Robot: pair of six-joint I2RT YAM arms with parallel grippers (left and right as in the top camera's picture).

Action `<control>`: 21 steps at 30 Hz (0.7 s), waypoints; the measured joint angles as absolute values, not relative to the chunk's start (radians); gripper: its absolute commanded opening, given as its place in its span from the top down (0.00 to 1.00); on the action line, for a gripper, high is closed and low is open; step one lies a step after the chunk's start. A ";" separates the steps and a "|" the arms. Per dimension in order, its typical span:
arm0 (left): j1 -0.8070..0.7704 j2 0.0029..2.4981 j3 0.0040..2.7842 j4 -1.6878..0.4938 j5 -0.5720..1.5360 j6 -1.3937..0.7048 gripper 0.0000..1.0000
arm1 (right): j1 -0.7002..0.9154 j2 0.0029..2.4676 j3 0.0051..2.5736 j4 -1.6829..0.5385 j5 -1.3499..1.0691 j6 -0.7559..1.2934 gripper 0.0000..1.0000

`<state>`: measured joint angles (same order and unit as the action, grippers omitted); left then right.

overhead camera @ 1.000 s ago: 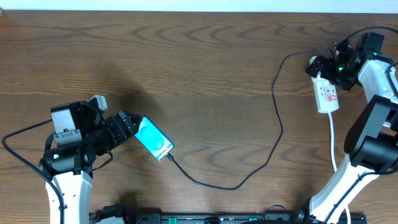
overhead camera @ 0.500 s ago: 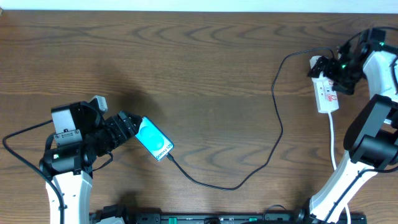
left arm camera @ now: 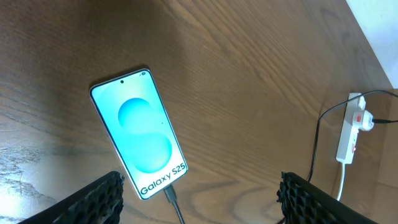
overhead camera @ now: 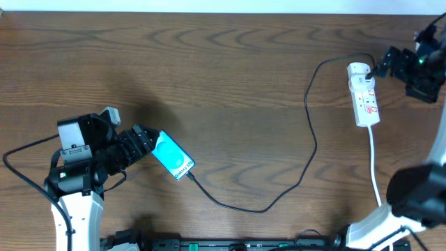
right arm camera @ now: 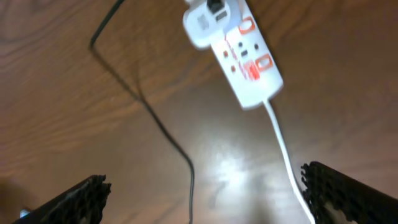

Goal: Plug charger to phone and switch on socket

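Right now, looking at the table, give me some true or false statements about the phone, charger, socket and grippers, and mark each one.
1. The charger is plugged into the phone. True.
2. The right gripper is shut on the socket. False: it is open and hangs beside the socket, apart from it.
3. The phone's screen is dark. False: it is lit blue and reads Galaxy S25.
4. The left gripper is open. True.
5. The socket lies right beside the phone. False: they lie far apart, linked only by the charger.
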<state>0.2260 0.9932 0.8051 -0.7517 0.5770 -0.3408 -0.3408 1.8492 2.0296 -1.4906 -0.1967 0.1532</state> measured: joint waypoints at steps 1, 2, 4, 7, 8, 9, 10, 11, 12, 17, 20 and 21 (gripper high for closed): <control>0.226 0.993 0.805 -0.752 0.577 -0.341 0.19 | -0.340 1.822 2.036 -1.526 -0.195 0.153 0.01; 0.226 0.993 0.805 -0.751 0.577 -0.341 0.20 | -0.340 1.804 2.037 -1.560 -0.194 0.153 0.01; 0.226 0.993 0.805 -0.751 0.577 -0.341 0.20 | -0.340 1.768 2.037 -1.592 -0.191 0.154 0.01; 0.226 0.993 0.805 -0.752 0.577 -0.341 0.20 | -0.340 1.755 2.037 -1.597 -0.189 0.154 0.01; 0.226 0.993 0.805 -0.752 0.577 -0.341 0.20 | -0.340 1.755 2.037 -1.597 -0.189 0.154 0.01; 0.226 0.993 0.805 -0.752 0.577 -0.341 0.19 | -0.340 1.756 2.037 -1.597 -0.189 0.154 0.01; 0.226 0.993 0.805 -0.752 0.577 -0.341 0.20 | -0.340 1.756 2.037 -1.597 -0.189 0.154 0.01; 0.226 0.993 0.805 -0.752 0.577 -0.341 0.20 | -0.340 1.756 2.037 -1.597 -0.189 0.154 0.01; 0.226 0.993 0.805 -0.752 0.577 -0.341 0.20 | -0.340 1.756 2.037 -1.597 -0.189 0.154 0.01; 0.226 0.993 0.805 -0.752 0.577 -0.341 0.20 | -0.340 1.756 2.037 -1.597 -0.189 0.154 0.01; 0.226 0.993 0.805 -0.752 0.577 -0.341 0.20 | -0.340 1.756 2.037 -1.597 -0.189 0.154 0.01; 0.226 0.993 0.805 -0.752 0.577 -0.341 0.20 | -0.340 1.756 2.037 -1.597 -0.189 0.154 0.01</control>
